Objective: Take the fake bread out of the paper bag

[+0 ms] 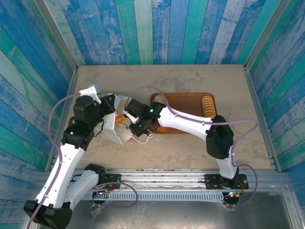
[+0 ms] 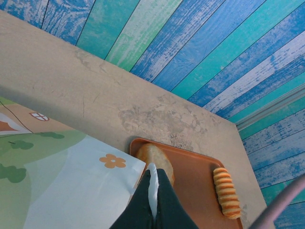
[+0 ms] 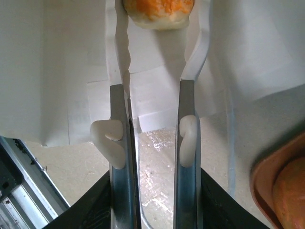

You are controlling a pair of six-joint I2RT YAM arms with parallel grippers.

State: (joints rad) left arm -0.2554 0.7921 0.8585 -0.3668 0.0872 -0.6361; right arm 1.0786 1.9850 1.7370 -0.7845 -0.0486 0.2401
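Top view: paper bag (image 1: 110, 132) lying on its side on the left half of the table (image 1: 190, 148); brown tray (image 1: 183, 102) toward the far edge, ridged roll (image 1: 207, 106) at its right end; right gripper (image 1: 126, 116) at the bag's mouth. Left wrist: left gripper (image 2: 153, 191) pinched together on the bag's white rim; pale loaf (image 2: 155, 160) on the tray. Right wrist: right gripper inside the bag, fingers part-way apart, an orange-topped bun (image 3: 159, 12) just beyond their tips.

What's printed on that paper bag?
The paper bag shows green hills, an orange flower and a little house, clearest from the left wrist camera.
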